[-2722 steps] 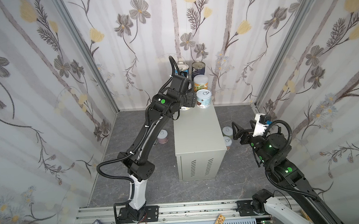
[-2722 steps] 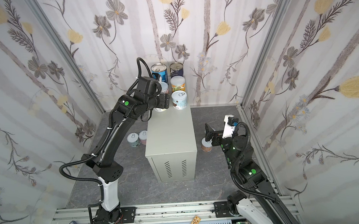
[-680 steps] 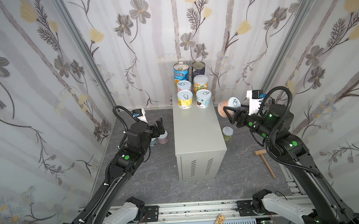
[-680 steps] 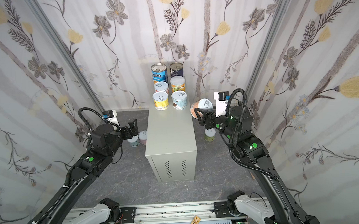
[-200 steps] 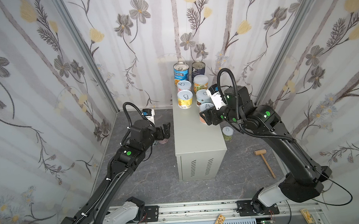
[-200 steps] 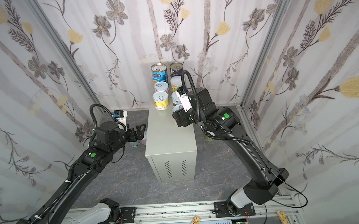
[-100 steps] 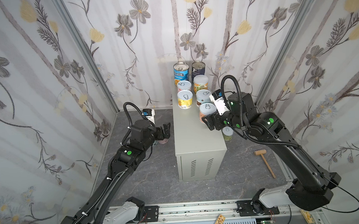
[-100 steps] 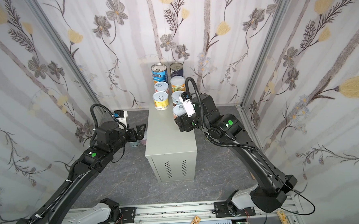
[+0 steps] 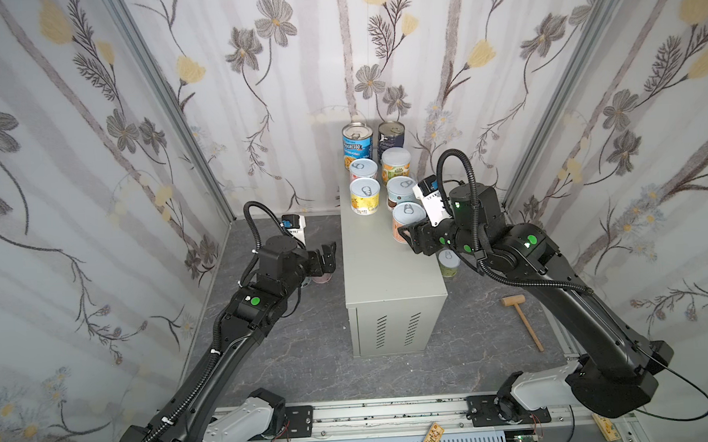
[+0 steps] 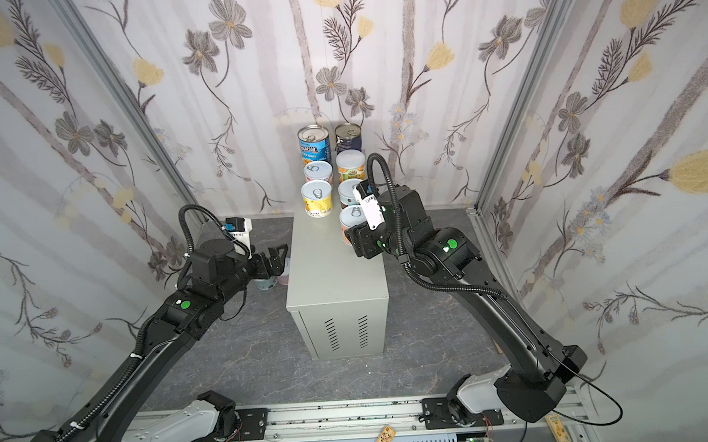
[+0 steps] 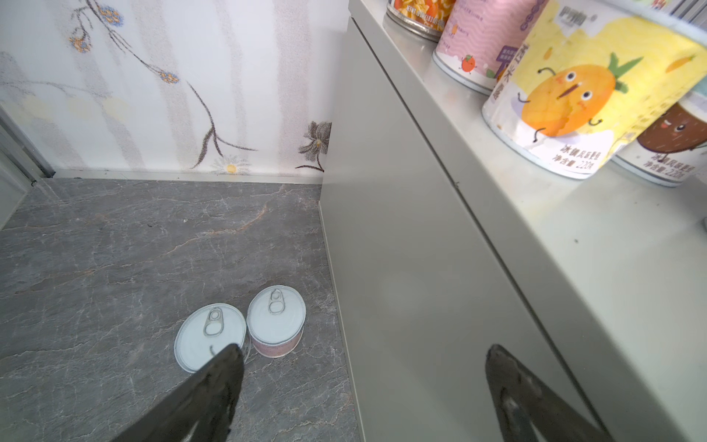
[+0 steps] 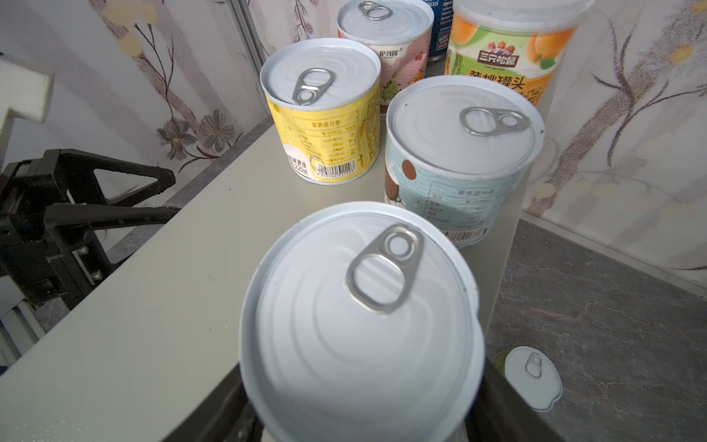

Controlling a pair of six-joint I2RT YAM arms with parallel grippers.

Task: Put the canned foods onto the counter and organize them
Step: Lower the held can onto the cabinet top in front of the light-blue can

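Counter point(image 9: 388, 270) edge just beside nearest can point(image 9: 405, 216)

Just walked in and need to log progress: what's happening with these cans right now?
The right gripper is clamped on a white-lidded can at the right edge of the counter, in front of six cans standing in two columns. The left gripper hangs open beside the counter, above two cans on the floor. A green-labelled can stands on the floor on the right side.
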